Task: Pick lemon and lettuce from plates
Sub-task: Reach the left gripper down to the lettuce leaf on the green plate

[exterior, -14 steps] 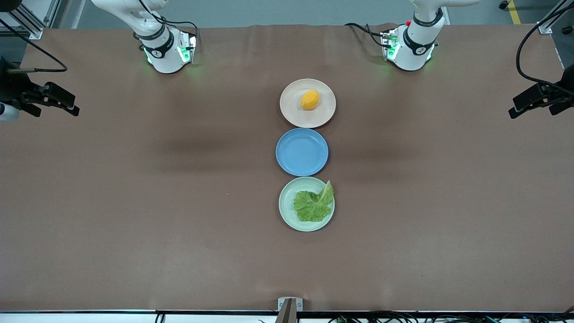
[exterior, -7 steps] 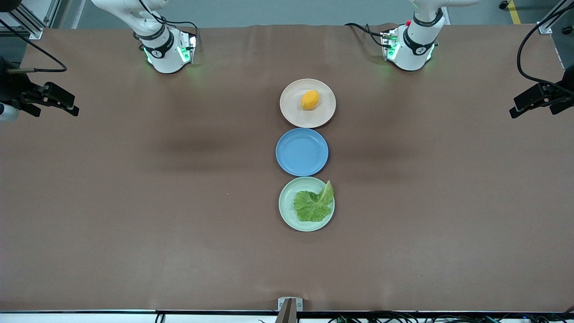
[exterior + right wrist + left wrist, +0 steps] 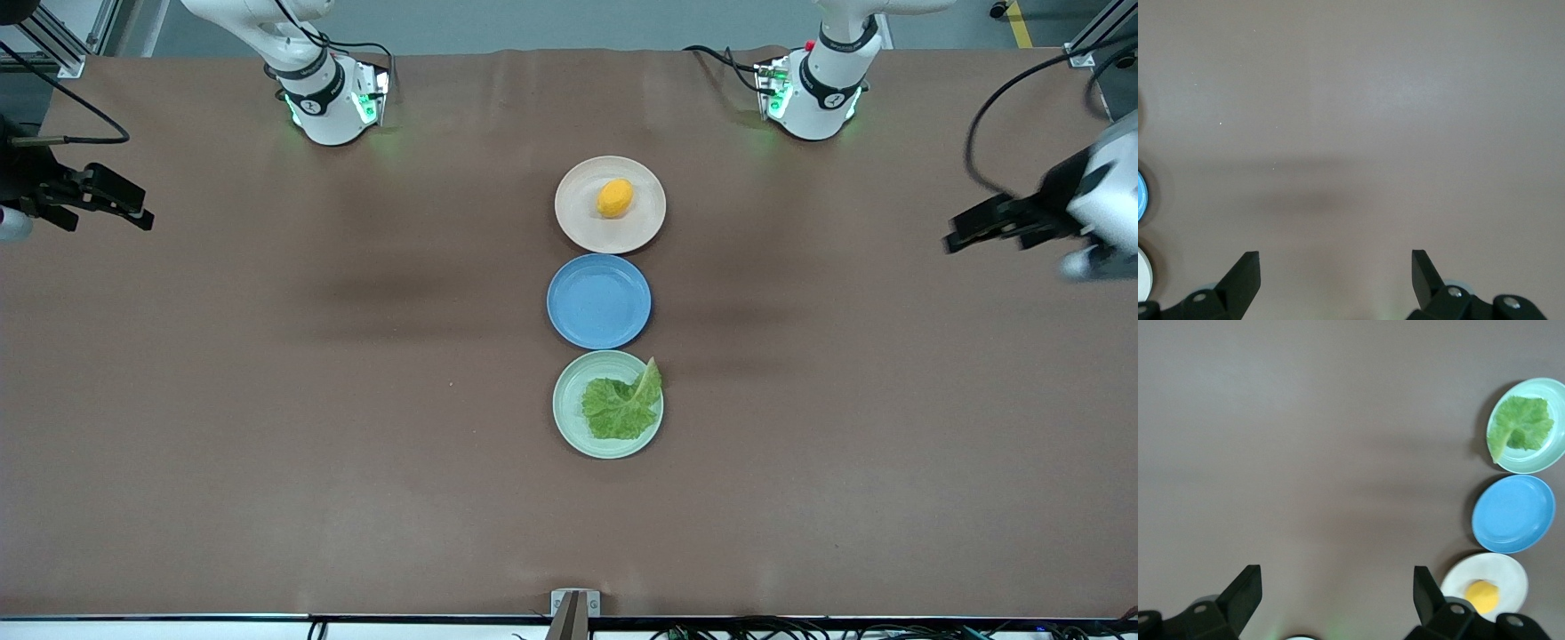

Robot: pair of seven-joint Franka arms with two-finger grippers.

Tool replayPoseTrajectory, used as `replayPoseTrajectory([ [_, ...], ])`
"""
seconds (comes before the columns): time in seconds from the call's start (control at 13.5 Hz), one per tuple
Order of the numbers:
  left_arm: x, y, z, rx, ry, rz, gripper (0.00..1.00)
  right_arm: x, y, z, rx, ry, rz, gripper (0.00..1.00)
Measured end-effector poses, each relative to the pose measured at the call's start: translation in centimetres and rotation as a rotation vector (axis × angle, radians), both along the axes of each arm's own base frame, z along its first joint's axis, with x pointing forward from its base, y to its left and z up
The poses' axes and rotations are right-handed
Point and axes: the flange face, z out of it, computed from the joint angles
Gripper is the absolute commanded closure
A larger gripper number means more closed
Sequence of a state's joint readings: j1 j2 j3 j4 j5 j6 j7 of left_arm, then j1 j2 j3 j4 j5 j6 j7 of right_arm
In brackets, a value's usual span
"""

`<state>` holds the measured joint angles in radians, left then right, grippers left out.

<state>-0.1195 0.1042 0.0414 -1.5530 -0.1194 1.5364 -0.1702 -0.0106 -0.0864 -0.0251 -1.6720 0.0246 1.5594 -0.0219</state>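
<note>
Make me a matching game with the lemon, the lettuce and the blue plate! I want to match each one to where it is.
Things:
1. lemon
2. lettuce
3. blue plate

Places:
A. between the two other plates, with nothing on it
B. on the beige-pink plate, nearest the robots' bases
C. on the mint green plate, nearest the front camera

Pairs: 1-B, 2-C, 3-A
</note>
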Motion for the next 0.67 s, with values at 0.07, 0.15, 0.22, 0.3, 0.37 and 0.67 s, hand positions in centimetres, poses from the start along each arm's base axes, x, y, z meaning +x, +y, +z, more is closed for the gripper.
replayPoseTrajectory([
  [0.07,0.9,-2.2,-2.1,0.004,0.022,0.012,0.0,0.0,0.0,0.0,0.0,0.0,0.0,0.0],
  [0.15,1.7,-4.4,-4.1,0.014,0.036,0.029,0.0,0.0,0.0,0.0,0.0,0.001,0.0,0.0],
  [0.22,2.4,-7.0,-6.2,0.025,0.046,0.053,0.0,0.0,0.0,0.0,0.0,0.001,0.0,0.0],
  [0.3,2.9,-9.3,-8.1,0.037,0.052,0.083,0.0,0.0,0.0,0.0,0.0,0.001,0.0,0.0],
  [0.37,3.4,-11.3,-9.7,0.044,0.049,0.117,0.0,0.0,0.0,-0.1,0.0,0.002,0.0,0.0],
  [0.67,4.1,-20.0,-15.1,0.07,0.023,0.298,0.0,0.0,0.1,-0.1,0.0,0.003,0.001,0.0],
])
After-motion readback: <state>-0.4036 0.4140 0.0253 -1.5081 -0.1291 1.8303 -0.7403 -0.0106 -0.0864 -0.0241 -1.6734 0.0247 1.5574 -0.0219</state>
